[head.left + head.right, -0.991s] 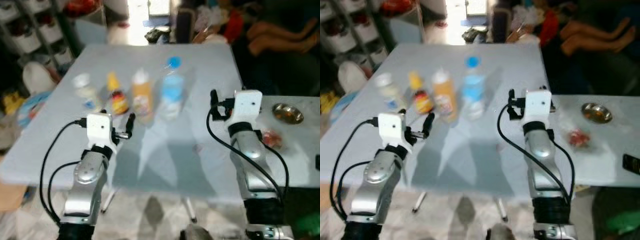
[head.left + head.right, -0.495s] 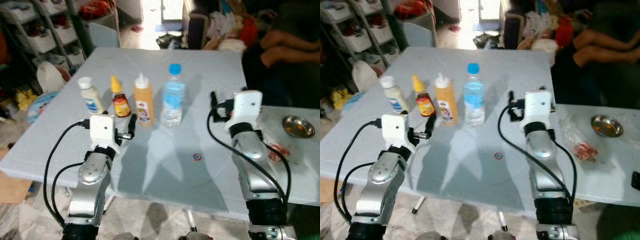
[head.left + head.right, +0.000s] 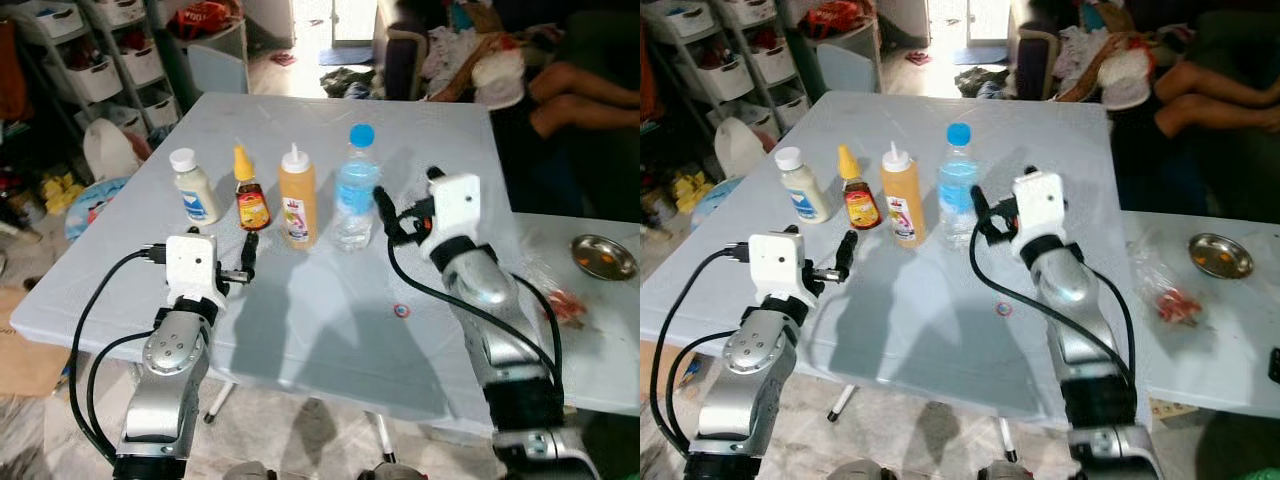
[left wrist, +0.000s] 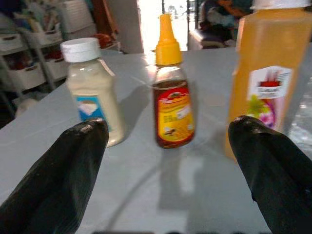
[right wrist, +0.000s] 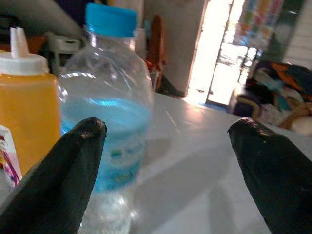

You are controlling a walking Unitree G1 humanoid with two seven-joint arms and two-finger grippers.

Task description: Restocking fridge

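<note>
Four bottles in a row, water bottle (image 3: 354, 188) just beside spread right gripper (image 3: 392, 215)

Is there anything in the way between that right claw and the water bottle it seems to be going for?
Nothing visible. The right gripper, fingers open, sits just beside the water bottle with only bare table between them. The orange squeeze bottle stands on the bottle's far side, not in the path.

Steel bowl (image 3: 603, 256) — white shelves (image 3: 95, 60)
</note>
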